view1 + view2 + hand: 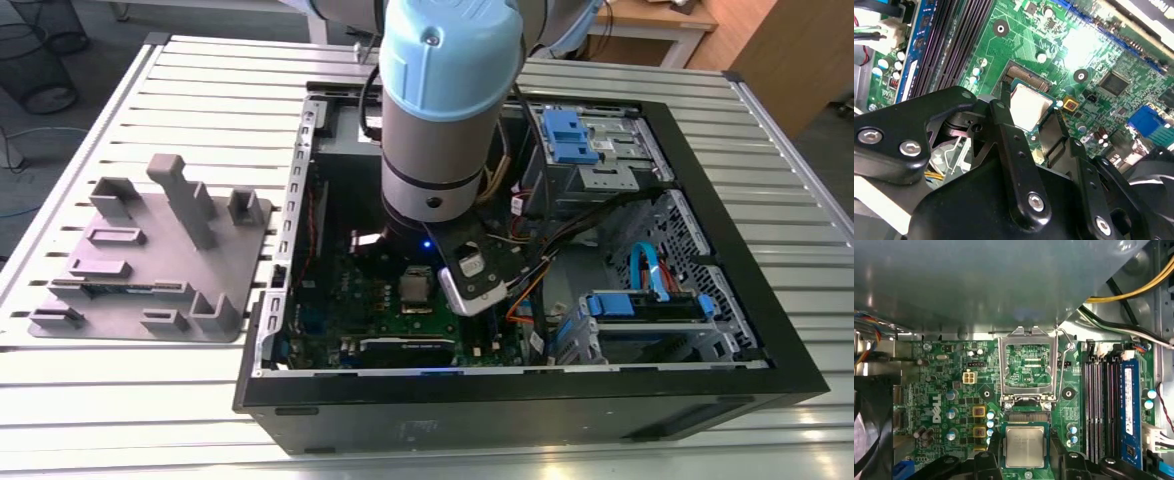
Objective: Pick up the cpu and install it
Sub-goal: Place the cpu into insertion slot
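CPU [1025, 447] is pinched by its edges in the gripper [1030, 102], just over the socket [1028, 416] w/ pins showing past one edge, so a skewed drop prob bends pins imo.

A robotics lab or workshop: a robot arm [434, 110] stands over an open computer case [534, 415] on a slatted aluminium workbench [134, 400], a grey fixture tray [147, 250] near one edge, a wooden desk [667, 25] beyond.
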You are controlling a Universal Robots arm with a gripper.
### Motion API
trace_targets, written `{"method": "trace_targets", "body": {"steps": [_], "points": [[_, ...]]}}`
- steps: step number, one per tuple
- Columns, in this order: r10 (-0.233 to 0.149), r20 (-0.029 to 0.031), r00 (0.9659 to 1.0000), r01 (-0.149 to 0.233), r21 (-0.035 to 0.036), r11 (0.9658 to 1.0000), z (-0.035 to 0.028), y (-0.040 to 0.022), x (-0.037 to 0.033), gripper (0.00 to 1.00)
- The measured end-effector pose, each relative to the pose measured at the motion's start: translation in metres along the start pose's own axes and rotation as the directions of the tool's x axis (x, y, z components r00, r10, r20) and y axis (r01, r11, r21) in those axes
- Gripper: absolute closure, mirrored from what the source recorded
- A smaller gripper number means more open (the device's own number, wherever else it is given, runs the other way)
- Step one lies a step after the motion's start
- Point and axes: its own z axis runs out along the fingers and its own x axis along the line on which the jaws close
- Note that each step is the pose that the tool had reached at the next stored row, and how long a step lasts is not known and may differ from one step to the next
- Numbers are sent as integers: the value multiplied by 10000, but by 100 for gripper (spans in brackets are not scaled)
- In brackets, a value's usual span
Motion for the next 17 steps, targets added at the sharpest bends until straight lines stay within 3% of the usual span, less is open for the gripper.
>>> {"method": "trace_targets", "body": {"steps": [12, 17], "points": [[-1, -1, 10000, 1, 3, 10000, 1, -1, 0, 53], [-1, -1, 10000, 1, 1, 10000, 59, -3, -1, 53]]}}
